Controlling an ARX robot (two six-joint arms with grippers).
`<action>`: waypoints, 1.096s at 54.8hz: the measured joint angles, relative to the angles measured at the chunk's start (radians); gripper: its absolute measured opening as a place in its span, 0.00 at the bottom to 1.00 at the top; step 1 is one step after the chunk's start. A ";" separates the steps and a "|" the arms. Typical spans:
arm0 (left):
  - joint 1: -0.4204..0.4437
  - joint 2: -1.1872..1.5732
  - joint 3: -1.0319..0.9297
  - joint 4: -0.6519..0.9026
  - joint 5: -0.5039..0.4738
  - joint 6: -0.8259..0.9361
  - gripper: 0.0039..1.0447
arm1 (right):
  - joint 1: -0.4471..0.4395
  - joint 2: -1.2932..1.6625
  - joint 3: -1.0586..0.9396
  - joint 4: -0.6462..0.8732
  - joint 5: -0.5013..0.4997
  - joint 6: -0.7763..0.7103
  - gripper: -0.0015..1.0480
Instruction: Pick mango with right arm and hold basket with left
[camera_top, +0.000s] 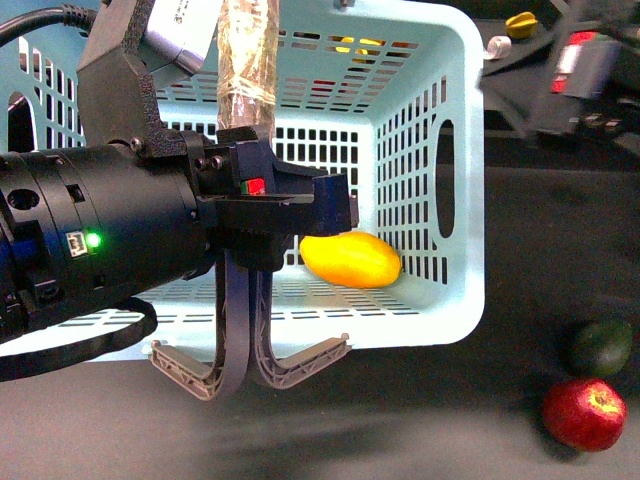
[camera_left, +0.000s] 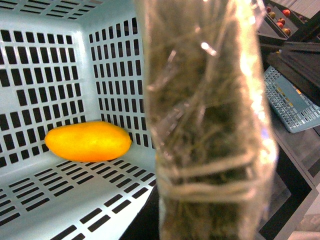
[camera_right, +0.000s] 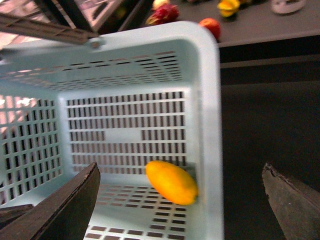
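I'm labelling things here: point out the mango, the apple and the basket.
mango (camera_top: 350, 259), front view, middle of its skin.
apple (camera_top: 585, 413), front view, its red side.
basket (camera_top: 420, 332), front view, near rim.

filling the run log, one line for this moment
mango: on basket floor | right fingers: open, empty | left fingers: at front rim

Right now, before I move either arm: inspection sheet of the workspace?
Surface: dark tabletop, nothing spilled in view.
Job's things: smooth yellow-orange oval mango lies untouched inside pale aqua slotted plastic basket; its brown wrapped handle raised.
Clutter: red apple and dark green oval fruit on table outside basket.
Grippers: right gripper jaws wide open, empty; left gripper at front rim, grip unclear.
Cables: black cable on left arm.
Surroundings: more fruit on far counter.
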 joint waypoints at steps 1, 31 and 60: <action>0.000 0.000 0.000 0.000 0.000 0.000 0.04 | -0.004 -0.031 -0.019 -0.014 0.027 -0.006 0.92; 0.000 0.000 0.000 0.000 0.006 -0.001 0.04 | -0.053 -0.701 -0.348 -0.396 0.356 -0.026 0.92; 0.000 0.000 0.000 0.000 0.006 0.000 0.04 | -0.120 -0.794 -0.443 0.018 0.269 -0.259 0.55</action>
